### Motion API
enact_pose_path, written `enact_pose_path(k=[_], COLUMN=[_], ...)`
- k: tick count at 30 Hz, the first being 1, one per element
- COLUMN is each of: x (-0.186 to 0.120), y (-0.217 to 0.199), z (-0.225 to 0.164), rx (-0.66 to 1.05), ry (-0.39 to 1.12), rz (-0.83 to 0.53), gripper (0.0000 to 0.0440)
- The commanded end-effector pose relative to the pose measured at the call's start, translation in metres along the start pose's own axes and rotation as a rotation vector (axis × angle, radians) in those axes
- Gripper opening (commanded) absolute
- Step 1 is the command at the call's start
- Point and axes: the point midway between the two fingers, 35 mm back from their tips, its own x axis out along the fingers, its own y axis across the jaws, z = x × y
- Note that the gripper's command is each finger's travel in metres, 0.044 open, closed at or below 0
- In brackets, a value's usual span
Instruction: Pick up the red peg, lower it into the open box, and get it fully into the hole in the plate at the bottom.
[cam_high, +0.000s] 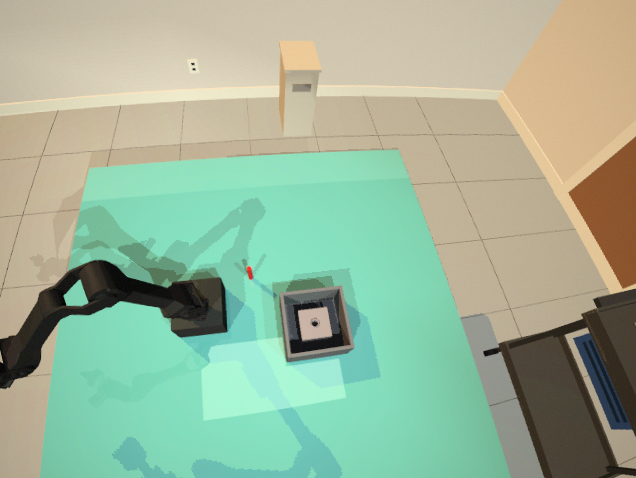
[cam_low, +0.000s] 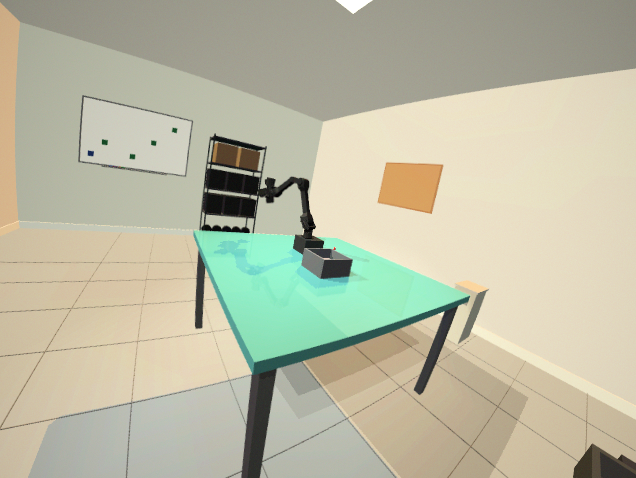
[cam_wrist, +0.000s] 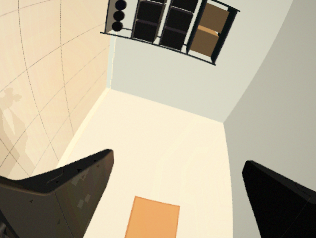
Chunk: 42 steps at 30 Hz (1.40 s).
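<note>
Wrist view shows my gripper (cam_wrist: 182, 163) spread wide, holding nothing; only top shows the plate (cam_high: 306, 331), well away from me.

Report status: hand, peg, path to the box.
Hand open and holding nothing, raised away from the box. Red peg outside the open box. Nothing seen between peg and box.

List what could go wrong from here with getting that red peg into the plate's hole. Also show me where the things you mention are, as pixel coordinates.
The slim red peg (cam_high: 249, 272) (cam_low: 334, 248) stands outside the grey open-topped box (cam_high: 346, 321) (cam_low: 337, 268); the open black pincer (cam_wrist: 182, 163), turned away from it, might tip it on approach.
The box's raised walls could catch the pincer or peg on the way down.
The pale square plate's hole is small, so a slight misalignment may leave the peg on the plate.
</note>
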Motion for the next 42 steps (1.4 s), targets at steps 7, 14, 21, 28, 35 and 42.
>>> enact_pose_path(k=[7,14,21,28,35,42], x=[-0.063,-0.154,-0.261,-0.368,-0.468,-0.557], y=[0.013,0.024,0.035,0.047,0.059,0.068], z=[0.063,0.122,0.159,0.168,0.153,0.117], rx=[0.007,0.078,0.126,0.148,0.145,0.126], ry=[-0.194,-0.408,-0.620,-0.813,-0.984,-1.136], rz=[0.050,0.125,0.215,0.317,0.425,0.538], gripper=[0.0436,0.0440,0.0440,0.0440,0.0440,0.0440])
